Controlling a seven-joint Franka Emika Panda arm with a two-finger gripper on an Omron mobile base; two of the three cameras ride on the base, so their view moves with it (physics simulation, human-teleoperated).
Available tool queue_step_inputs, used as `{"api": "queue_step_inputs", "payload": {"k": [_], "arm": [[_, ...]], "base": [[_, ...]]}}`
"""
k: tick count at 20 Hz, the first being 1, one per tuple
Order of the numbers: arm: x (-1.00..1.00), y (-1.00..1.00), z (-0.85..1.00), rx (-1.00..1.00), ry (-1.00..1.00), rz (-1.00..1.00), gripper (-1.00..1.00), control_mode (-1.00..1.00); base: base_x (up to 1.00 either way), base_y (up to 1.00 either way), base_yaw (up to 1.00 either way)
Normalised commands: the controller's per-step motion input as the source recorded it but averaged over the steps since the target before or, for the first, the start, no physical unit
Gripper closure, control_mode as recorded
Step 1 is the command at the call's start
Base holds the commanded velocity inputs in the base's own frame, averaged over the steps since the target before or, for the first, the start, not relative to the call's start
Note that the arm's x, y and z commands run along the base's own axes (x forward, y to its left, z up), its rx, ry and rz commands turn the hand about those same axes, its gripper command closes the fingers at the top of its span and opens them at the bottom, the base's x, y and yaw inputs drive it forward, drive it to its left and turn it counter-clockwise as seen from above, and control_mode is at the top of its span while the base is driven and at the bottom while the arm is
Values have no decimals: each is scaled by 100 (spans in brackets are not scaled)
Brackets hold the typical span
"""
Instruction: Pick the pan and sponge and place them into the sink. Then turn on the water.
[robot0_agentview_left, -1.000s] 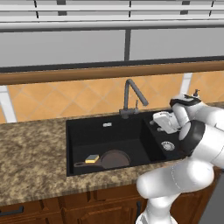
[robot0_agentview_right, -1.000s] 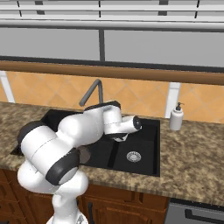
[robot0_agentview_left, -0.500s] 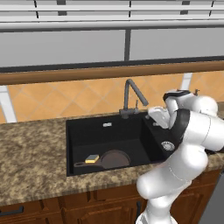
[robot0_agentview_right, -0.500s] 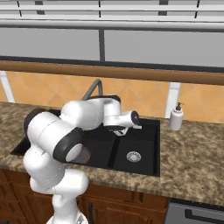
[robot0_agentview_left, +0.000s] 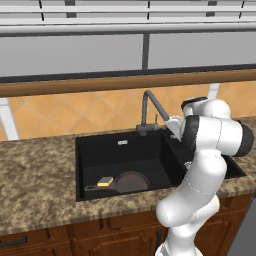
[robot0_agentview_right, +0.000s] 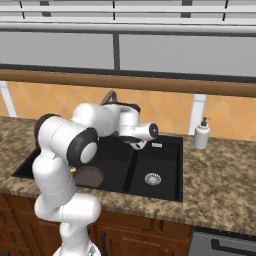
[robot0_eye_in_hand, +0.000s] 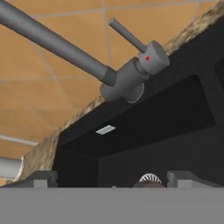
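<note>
pan lies in the large basin of the sink, toward the front wall, handle pointing left. sponge sits on the pan where the handle meets the bowl, touching it. so both objects are placed; judged from that, the step in hand is the water.

faucet stands at the back rim of the sink, spout angled up and over the basins. no water visible from it. in the hand view the faucet base is close ahead and above centre, the small lever sticking out from a round knob with a red dot.

gripper is held out over the sink, just in front of the faucet base, near the divider between the basins. not touching the lever as far as i can judge. fingertips show low in the hand view, set wide apart with nothing between them, so the gripper looks released and empty, though the base views are too small to confirm.

white soap bottle stands on the bench right of the sink, well apart from the arm.

next move calls for: closing the remaining gap to the lever, bringing a finger against its side, then pushing it through its swing. risk is a glancing contact, since the lever is thin.
</note>
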Motion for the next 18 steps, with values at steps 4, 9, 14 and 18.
{"api": "queue_step_inputs", "payload": {"k": [4,9,14,18], "arm": [[45,0,0,5,0,-7,-100,-100],[37,0,-10,0,0,-5,-100,-100],[36,0,-16,0,0,-3,-100,-100],[35,0,-20,0,0,0,-100,-100]], "base": [[0,0,0],[0,0,0],[0,0,0],[0,0,0]]}}
